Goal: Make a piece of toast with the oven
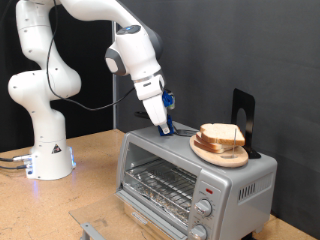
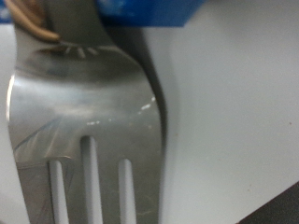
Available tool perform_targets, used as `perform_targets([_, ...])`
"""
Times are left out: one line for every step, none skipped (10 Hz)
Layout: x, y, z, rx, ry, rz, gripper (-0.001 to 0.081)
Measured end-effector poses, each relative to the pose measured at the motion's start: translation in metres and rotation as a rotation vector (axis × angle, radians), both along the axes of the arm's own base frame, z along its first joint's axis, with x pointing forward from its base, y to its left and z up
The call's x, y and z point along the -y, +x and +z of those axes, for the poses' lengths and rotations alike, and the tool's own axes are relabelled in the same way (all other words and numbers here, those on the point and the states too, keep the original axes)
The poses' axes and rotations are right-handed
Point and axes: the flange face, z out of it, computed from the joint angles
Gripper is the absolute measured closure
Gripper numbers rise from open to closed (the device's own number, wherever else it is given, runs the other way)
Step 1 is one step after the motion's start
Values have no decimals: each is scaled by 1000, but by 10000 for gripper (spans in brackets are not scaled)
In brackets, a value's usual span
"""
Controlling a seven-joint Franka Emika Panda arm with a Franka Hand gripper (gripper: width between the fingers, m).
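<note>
The silver-grey oven [image 1: 250, 180] stands at the exterior view's bottom right, its glass door folded down open and the wire rack [image 1: 160, 183] showing inside. A stack of bread slices lies on a round wooden plate [image 1: 212, 153] on the oven's top. My gripper [image 1: 163, 126] points down onto the oven's top just to the exterior view's left of the plate, with a blue part [image 1: 170, 100] beside it. The wrist view is filled by a silver fork [image 2: 89, 93] seen very close over a pale surface, with a blue part [image 2: 149, 9] at its handle end. That blue part is my fingertip.
Round knobs [image 1: 204, 208] and a red light [image 1: 208, 189] sit on the oven's front at its right. A black upright stand [image 1: 243, 112] is behind the plate. The robot's base [image 1: 48, 160] stands on the wooden table [image 1: 90, 200] at the exterior view's left.
</note>
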Motion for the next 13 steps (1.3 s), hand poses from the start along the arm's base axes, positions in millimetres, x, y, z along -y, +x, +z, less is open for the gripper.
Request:
perform_targets([0, 0, 0, -6, 6, -17, -2])
perform_targets([1, 1, 0, -8, 19, -49, -2])
perform_targets([2, 2, 1, -3, 37, -87, -2])
perform_targets([2, 3, 1, -1, 48, -106, -2])
perform_targets([3, 4, 0, -5, 53, -116, -2])
perform_targets([2, 3, 0, -10, 54, -122, -2])
perform_targets([2, 3, -1, -21, 55, -118, -2])
perform_targets([1, 2, -2, -34, 56, -112, -2])
perform_targets([0, 1, -3, -49, 57, -106, -2])
perform_targets([-1, 0, -3, -59, 58, -101, -2])
perform_targets([-1, 0, -3, -61, 58, -100, -2])
perform_targets([-2, 0, -3, -61, 58, -99, -2])
perform_targets([-2, 0, -2, -59, 58, -95, -2])
